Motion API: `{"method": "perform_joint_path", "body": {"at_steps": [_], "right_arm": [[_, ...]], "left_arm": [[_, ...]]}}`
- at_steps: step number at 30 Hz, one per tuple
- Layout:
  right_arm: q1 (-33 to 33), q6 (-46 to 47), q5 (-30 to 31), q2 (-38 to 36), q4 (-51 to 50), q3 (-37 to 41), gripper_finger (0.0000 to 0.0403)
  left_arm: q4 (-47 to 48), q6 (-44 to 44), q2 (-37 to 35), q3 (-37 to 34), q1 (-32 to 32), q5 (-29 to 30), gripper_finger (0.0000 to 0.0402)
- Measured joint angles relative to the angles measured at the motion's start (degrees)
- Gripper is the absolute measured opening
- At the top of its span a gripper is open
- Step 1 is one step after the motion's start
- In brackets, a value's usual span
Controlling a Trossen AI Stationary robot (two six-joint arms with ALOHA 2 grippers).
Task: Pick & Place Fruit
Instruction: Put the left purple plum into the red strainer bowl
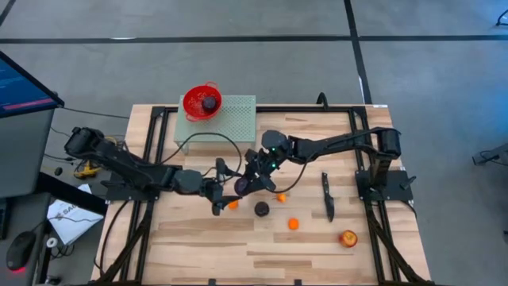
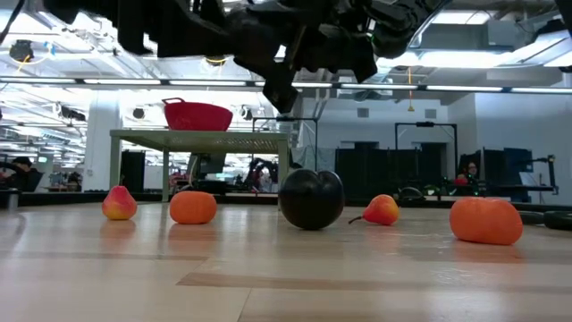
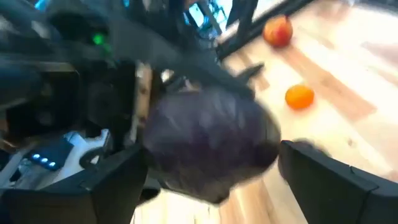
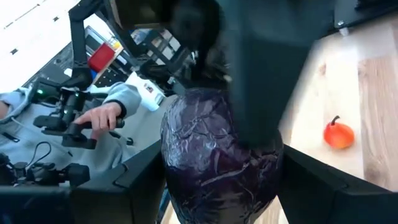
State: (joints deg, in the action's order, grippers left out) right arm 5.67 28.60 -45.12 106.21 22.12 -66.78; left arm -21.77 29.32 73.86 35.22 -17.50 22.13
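One dark purple plum (image 1: 240, 185) is up in the air over the table's middle, between my two grippers. My left gripper (image 1: 225, 189) comes from the table's left and my right gripper (image 1: 252, 178) from its right; both are shut on this plum. It fills the left wrist view (image 3: 211, 146) and the right wrist view (image 4: 217, 165). A second plum (image 1: 261, 209) rests on the table, and a third (image 1: 209, 102) sits in the red bowl (image 1: 193, 106). Small orange fruits (image 1: 232, 204) (image 1: 280, 197) (image 1: 293, 224) and the red-yellow apple (image 1: 348, 237) lie on the wood. My left gripper has the plum between its two fingers (image 3: 118, 180), level from the table's left. The fingers stand at the plum's sides (image 3: 155, 149); the view is blurred, so the exact touch is unclear. The plum is lifted clear. My right gripper pinches the plum between its two fingers (image 4: 140, 180), which meet its opposite sides (image 4: 171, 155). It comes roughly level from the table's right. The plum is clear of the table, and a left-gripper finger (image 4: 261, 74) crosses its far part.
A slim black knife (image 1: 328, 197) lies right of the middle. The red bowl stands on a pale green perforated stand (image 1: 234, 119) at the far edge. A person's hand (image 4: 106, 115) rests on a device beyond the table. Bare wood lies toward the near edge.
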Motion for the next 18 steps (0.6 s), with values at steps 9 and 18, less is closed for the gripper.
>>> {"method": "perform_joint_path", "body": {"at_steps": [9,18], "right_arm": [[-0.02,1.03,0.0,-0.04,1.06,-0.02,0.025],[0.09,1.46,0.5,-0.04,0.6,-0.02,0.025]], "left_arm": [[-7.93,0.66,3.78,-0.02,-0.09,0.63,0.035],[-8.49,0.91,1.99,-0.04,-0.8,0.57,0.0342]]}}
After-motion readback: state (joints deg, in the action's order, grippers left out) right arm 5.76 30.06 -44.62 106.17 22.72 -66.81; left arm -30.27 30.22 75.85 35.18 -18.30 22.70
